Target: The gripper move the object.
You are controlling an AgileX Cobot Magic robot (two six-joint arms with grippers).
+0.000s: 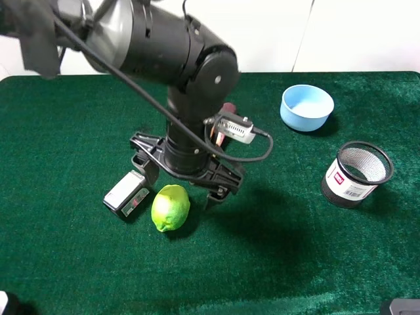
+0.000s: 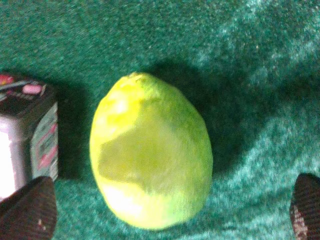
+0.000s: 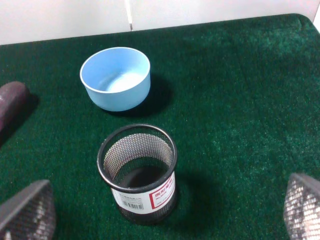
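Note:
The yellow-green lime [image 1: 170, 207] lies on the green cloth, close beside a small silver box [image 1: 126, 193] on its left. My left gripper [image 1: 184, 180] hangs just above and behind the lime, open and empty. In the left wrist view the lime [image 2: 150, 155] fills the middle, the two fingertips [image 2: 30, 210] stand wide on either side of it without touching, and the box [image 2: 27, 140] is at the edge. My right gripper [image 3: 165, 215] is open and empty, above the right side of the table.
A light blue bowl [image 1: 306, 107] stands at the back right, and a black mesh cup [image 1: 356, 172] stands in front of it; both show in the right wrist view [image 3: 116, 77] [image 3: 137, 172]. A purple eggplant end [image 3: 11, 102] lies behind the left arm.

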